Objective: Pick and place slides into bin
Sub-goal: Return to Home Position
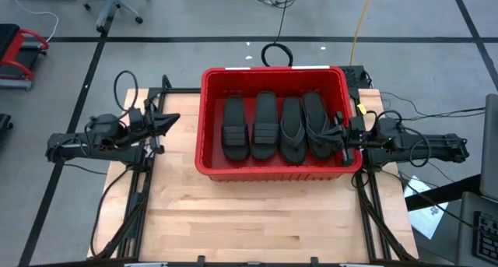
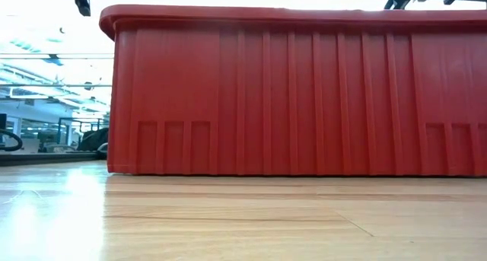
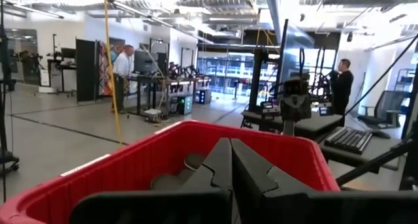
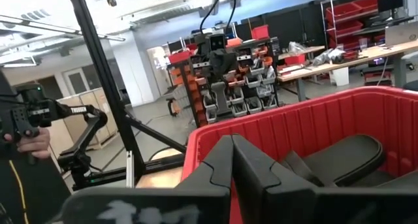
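The red bin (image 1: 204, 119) stands at the middle of the table, toward its far side. Several black slides (image 1: 264, 125) lie side by side on its floor, toes toward the near edge. One slide (image 4: 339, 155) shows inside the bin in the right wrist view. My left gripper (image 1: 176, 119) is shut and empty, off the bin's left wall, pointing at it. My right gripper (image 1: 341, 131) is shut and empty at the bin's right rim; the high view does not show whether it touches the rim. In the wrist views the shut fingertips of the left gripper (image 3: 230, 144) and the right gripper (image 4: 232, 140) meet.
Bare wooden tabletop (image 1: 272, 220) lies between the bin and the near edge. The bin's near wall (image 2: 304, 93) fills the low view. People stand at benches in the room beyond, one person (image 3: 123, 74) and another person (image 3: 341, 87).
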